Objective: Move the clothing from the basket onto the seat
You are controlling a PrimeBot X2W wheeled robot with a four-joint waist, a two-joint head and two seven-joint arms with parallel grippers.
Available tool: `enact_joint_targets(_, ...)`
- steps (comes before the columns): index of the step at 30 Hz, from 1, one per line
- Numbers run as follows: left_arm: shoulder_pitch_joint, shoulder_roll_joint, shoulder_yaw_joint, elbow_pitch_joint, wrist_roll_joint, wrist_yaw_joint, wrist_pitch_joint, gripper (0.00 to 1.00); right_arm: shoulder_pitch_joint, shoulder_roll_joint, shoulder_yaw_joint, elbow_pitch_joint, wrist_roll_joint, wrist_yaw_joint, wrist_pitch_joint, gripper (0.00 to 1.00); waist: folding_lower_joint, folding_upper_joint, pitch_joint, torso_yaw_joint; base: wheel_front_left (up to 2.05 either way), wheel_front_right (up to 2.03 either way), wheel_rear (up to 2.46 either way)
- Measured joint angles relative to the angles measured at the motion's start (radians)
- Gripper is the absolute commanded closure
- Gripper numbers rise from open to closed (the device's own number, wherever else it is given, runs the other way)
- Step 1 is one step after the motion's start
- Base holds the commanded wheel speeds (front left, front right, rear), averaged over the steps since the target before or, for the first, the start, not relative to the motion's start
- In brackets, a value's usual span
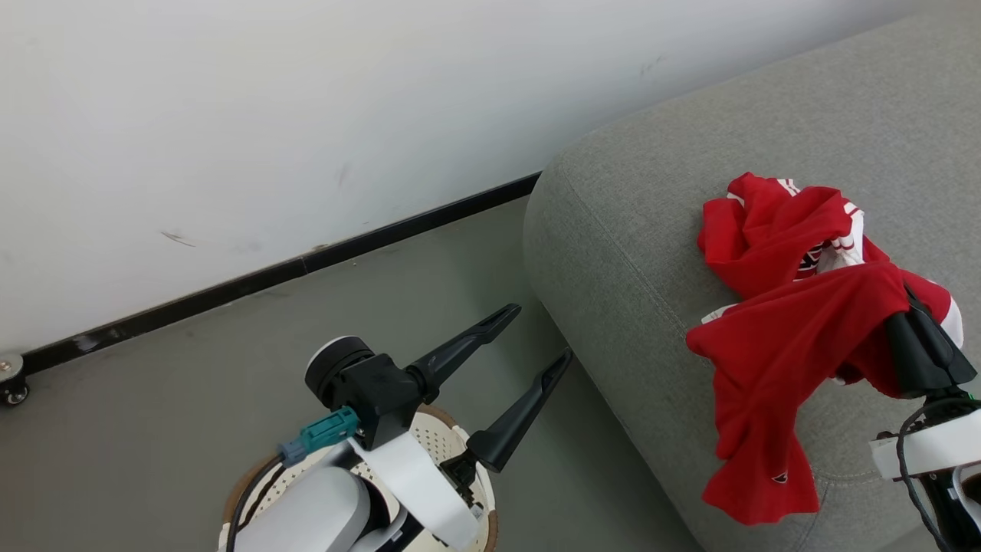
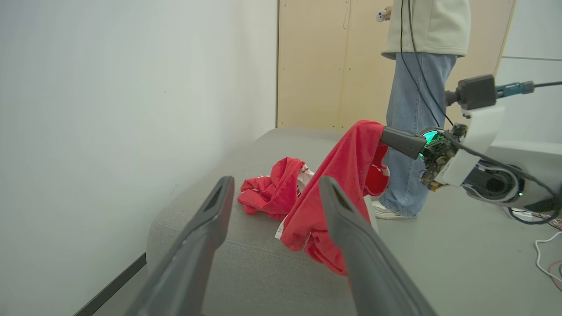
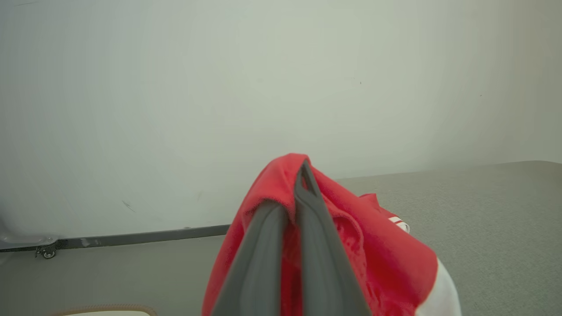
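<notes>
The right claw (image 3: 300,188) gripped red clothing (image 1: 782,345) over the seat (image 1: 636,230); the left claw (image 1: 536,333) stood open by the basket (image 1: 437,441).

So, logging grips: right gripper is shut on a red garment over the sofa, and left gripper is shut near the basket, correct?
No: the head view shows the left gripper open near the basket. The right gripper is shut on the red garment over the sofa.
</notes>
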Motion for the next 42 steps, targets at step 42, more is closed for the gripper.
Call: enact_joint_targets(42, -0.087, 0.046, -0.003, -0.092, 0.016, 0.002, 0.019, 0.0, -0.642, -0.286, -0.156, 0.259, 0.112, 0.0, 0.169, 1.0, 0.0, 0.0, 0.194, 0.019, 0.0, 0.0, 0.0)
